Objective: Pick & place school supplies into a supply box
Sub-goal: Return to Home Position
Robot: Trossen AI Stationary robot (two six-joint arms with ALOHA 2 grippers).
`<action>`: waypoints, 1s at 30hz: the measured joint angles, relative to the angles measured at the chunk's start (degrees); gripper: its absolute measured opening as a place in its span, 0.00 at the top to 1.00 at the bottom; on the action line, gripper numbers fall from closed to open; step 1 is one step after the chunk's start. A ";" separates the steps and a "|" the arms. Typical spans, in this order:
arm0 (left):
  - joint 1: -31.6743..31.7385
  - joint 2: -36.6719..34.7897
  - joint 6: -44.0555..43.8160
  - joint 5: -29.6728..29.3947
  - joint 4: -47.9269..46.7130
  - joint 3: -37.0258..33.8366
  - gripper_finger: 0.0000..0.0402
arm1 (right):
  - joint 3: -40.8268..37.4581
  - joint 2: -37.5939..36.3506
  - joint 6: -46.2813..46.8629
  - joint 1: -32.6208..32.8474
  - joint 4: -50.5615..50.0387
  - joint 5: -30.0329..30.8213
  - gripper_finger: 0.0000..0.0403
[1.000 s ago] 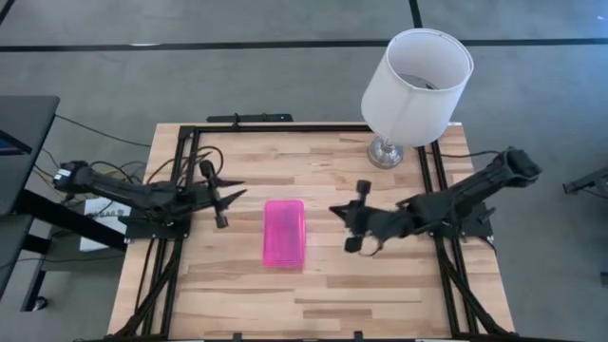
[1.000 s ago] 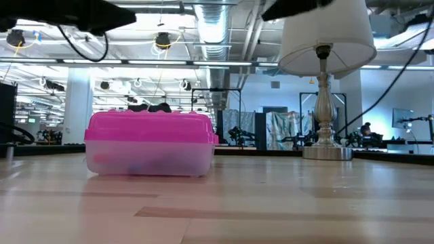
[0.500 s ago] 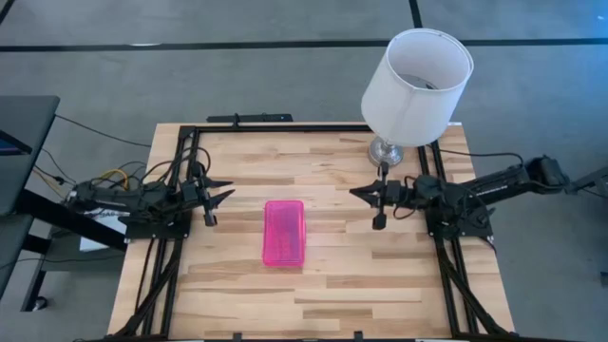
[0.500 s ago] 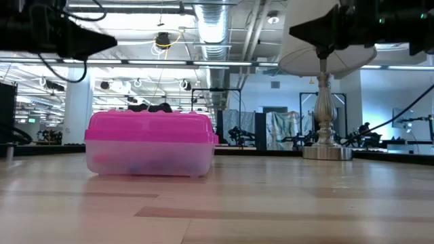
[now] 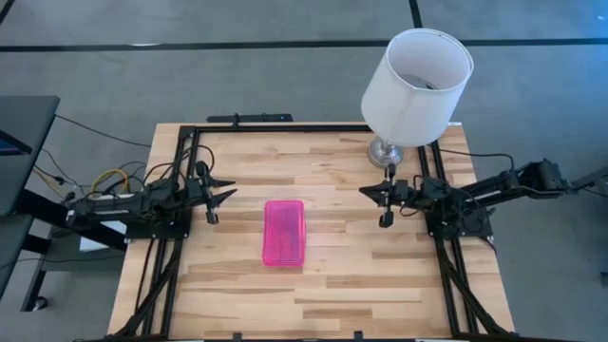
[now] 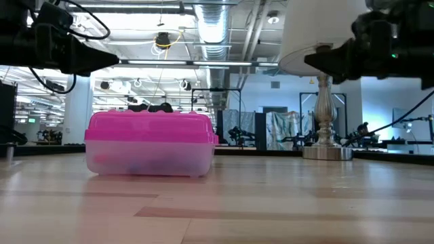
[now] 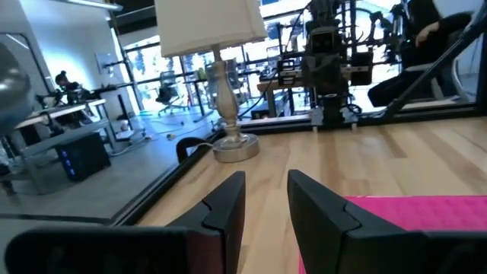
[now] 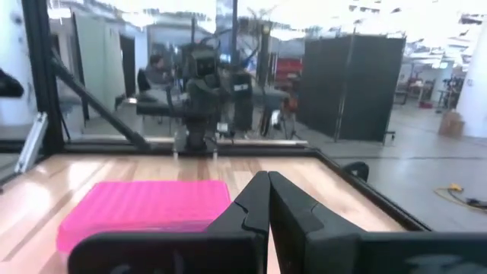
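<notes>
1. The left gripper (image 5: pixel 226 188) hangs above the table's left side. Its two fingers are parted by a narrow gap, with nothing between them.
2. The right gripper (image 5: pixel 364 191) hangs above the right side, pointing toward the left one. Its fingers are pressed together and it holds nothing.
3. The supply box (image 5: pixel 284 233) lies flat on the table (image 5: pixel 332 285) between the two grippers and touches neither. Its pink lid is down on the clear base.
4. The box sits ahead of each gripper's fingertips, off to one side and below their level. It is nearer the left gripper than the right.
5. The lamp (image 5: pixel 416 74) stands close beside the right gripper, on the side away from the box.
</notes>
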 joint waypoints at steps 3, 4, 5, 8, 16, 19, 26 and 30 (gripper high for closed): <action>0.61 0.00 -0.36 2.04 -0.33 -0.02 0.76 | -0.85 0.35 1.11 -0.17 0.51 -0.02 1.00; 0.68 0.00 -0.40 2.78 -0.46 -0.02 0.76 | -0.85 0.46 1.11 -0.18 -0.19 -0.04 1.00; 0.73 0.02 -0.43 2.91 -0.51 -0.02 0.76 | -0.87 0.62 1.11 -0.20 0.12 -0.04 1.00; 0.75 0.02 -0.71 2.88 -0.52 -0.04 0.76 | -0.91 1.63 0.08 -0.85 0.45 0.01 1.00; 0.75 0.15 -0.81 3.88 -0.67 -0.09 0.76 | -0.93 -5.82 -2.69 -0.30 -1.15 -0.02 1.00; 0.75 0.15 -0.74 3.93 -0.70 -0.13 0.76 | -0.93 -11.36 -3.30 2.11 -6.84 0.07 1.00; 0.75 0.15 -0.53 3.94 -0.72 -0.15 0.76 | -0.93 -24.17 -6.74 7.94 -17.55 5.95 1.00; 0.75 0.15 -0.55 3.96 -0.72 -0.17 0.76 | -0.93 -31.13 -8.84 10.07 -22.71 8.42 1.00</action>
